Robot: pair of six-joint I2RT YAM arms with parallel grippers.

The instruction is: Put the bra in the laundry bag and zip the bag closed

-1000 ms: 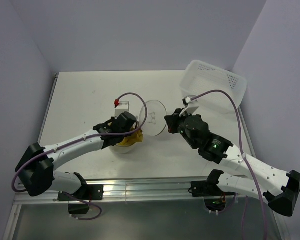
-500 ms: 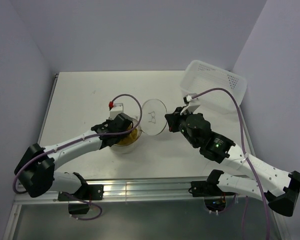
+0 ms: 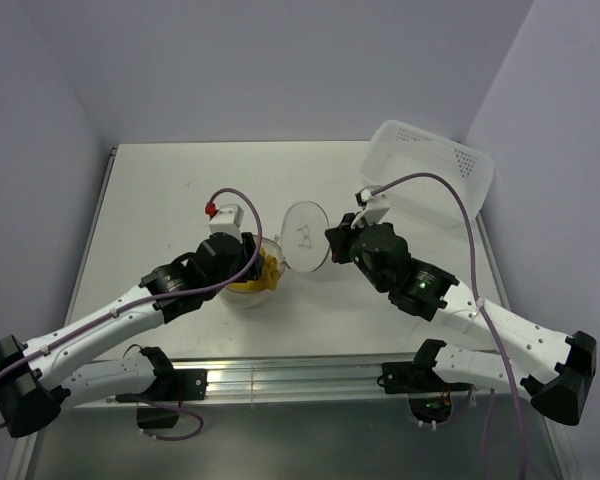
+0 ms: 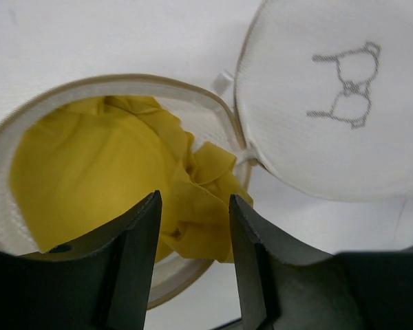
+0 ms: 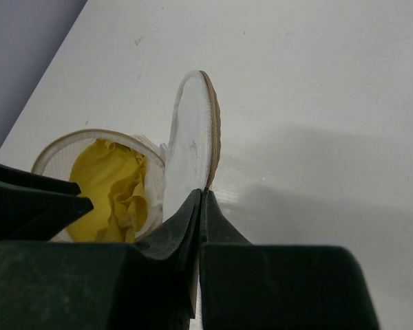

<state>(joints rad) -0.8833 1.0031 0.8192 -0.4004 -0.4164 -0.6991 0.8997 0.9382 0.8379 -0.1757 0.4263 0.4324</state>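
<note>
The laundry bag [image 3: 242, 297] stands open at the table's middle, its rim [image 4: 124, 81] round and cream. The mustard bra [image 4: 103, 165] lies bunched inside, and one fold [image 3: 268, 270] hangs over the rim on the lid's side. My left gripper [image 4: 193, 203] hovers just above that fold, open, with nothing between its fingers. The round flap lid [image 3: 305, 235] stands upright beside the opening. My right gripper [image 5: 203, 192] is shut on the lid's right edge and holds it up.
A white perforated plastic basket [image 3: 430, 170] sits at the back right corner. Purple cables loop above both wrists. The walls are close on the left and right.
My left gripper has opened, let go of the bra and drawn back a little above the bag. The right gripper has kept its hold on the lid.
</note>
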